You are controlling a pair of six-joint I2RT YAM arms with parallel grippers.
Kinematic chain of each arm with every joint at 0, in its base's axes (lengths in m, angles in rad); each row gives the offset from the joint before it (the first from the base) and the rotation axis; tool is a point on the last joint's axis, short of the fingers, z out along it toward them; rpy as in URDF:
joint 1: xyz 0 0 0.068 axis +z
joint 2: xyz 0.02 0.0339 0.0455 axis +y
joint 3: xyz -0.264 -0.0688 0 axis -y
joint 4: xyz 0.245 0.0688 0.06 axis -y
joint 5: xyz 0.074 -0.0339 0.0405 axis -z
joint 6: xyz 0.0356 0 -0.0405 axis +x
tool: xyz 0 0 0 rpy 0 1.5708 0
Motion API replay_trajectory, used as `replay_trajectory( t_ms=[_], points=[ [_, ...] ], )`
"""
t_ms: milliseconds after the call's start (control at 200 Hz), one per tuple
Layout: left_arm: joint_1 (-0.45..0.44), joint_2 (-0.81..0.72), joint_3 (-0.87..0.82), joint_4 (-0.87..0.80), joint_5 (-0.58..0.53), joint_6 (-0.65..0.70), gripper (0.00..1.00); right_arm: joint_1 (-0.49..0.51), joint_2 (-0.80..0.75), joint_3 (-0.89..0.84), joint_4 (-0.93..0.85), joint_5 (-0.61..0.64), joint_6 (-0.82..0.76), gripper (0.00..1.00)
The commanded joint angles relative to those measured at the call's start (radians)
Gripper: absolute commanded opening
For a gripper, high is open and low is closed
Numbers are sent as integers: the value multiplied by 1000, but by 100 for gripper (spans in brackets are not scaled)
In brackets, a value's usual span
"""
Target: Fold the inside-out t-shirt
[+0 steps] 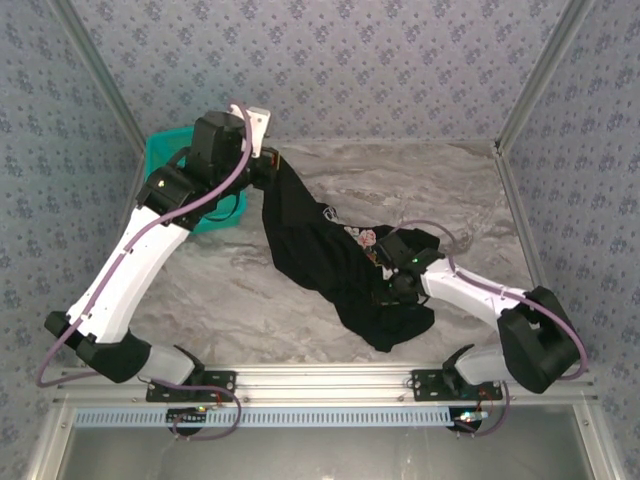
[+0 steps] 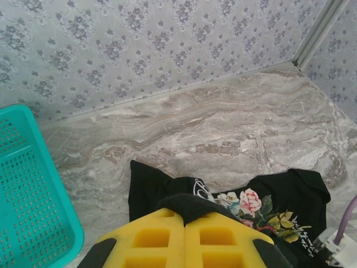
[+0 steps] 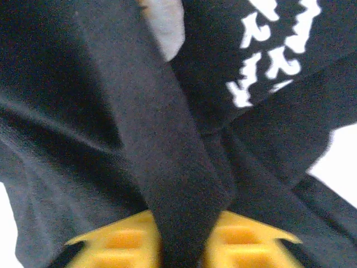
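Note:
The black t-shirt [image 1: 320, 250] hangs from the left arm with its right part lying on the marble table, its floral print and white lettering [image 3: 268, 56] showing. My left gripper [image 1: 268, 165] is raised at the back left, shut on an edge of the shirt [image 2: 187, 206]; the yellow fingers [image 2: 150, 240] pinch a black fold, and the rest of the shirt drapes below with the flower print [image 2: 248, 204]. My right gripper [image 1: 392, 280] sits low near the middle, closing on a thick band of black cloth [image 3: 173, 167] that runs between its yellow fingers [image 3: 111, 245].
A teal mesh basket [image 1: 160, 150] stands at the back left by the wall, right under the left arm; its rim shows again [image 2: 33, 184]. Patterned walls close the back and sides. Bare marble table [image 1: 220, 290] lies left of the shirt and at the far right.

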Motion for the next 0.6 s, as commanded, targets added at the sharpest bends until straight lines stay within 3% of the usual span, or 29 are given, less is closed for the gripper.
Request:
replay_trajectory(
  t_ms=[0, 170, 335, 500, 595],
  points=[
    [24, -63, -14, 55, -55, -17, 0, -28, -115, 89, -126, 144, -9, 8],
    [84, -143, -55, 137, -107, -47, 0, -114, -288, 296, -251, 270, -101, 1],
    [163, -215, -48, 183, -155, -50, 0, -136, -280, 425, -225, 298, -171, 1],
    [247, -273, -42, 136, -222, -17, 0, -17, -219, 355, -239, 253, -118, 4],
    [301, -315, -101, 80, -250, -8, 0, 93, -190, 195, -151, 107, -11, 9]
  ],
)
